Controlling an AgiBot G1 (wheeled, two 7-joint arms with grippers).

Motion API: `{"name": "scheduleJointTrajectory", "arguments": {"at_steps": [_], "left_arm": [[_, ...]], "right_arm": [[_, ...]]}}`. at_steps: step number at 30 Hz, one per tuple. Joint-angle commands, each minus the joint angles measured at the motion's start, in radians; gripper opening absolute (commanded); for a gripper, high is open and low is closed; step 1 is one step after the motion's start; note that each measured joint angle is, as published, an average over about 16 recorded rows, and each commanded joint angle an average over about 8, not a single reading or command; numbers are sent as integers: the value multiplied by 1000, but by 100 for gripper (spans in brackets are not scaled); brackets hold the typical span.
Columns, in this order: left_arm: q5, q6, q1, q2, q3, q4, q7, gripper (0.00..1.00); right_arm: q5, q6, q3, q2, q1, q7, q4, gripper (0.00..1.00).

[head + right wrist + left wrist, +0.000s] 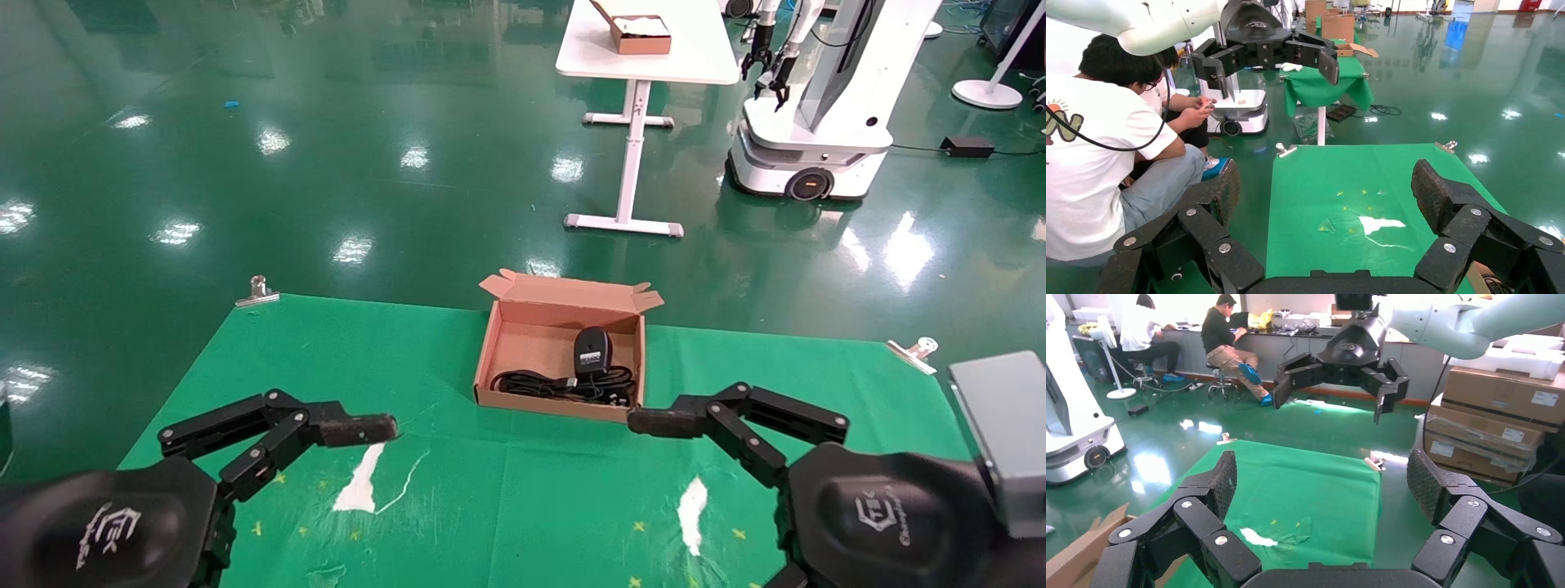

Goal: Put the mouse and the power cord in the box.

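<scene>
Meanwhile, both jaws stood wide open and empty: the left gripper (1321, 484) and right gripper (1324, 190) hovered low over the green cloth (523, 490), while the mouse (592, 351) and coiled power cord (556, 384) lay inside the open box (490, 343) between them.

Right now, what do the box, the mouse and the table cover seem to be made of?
The box: plain brown cardboard, matte, with folded flaps. The mouse: likely black plastic, slightly glossy, with a pale label. The table cover: looks like thin green cloth or sheet, creased, worn to white patches and clipped at its corners.
</scene>
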Motion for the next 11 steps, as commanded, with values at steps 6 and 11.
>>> {"name": "scheduleJointTrajectory", "arguments": {"at_steps": [6, 11], "left_arm": [[-2, 2, 2, -1, -2, -1, 1, 100], [5, -4, -3, 2, 5, 3, -2, 100]], "right_arm": [[0, 0, 0, 0, 0, 0, 0, 100], [0, 0, 0, 0, 0, 0, 0, 100]]}}
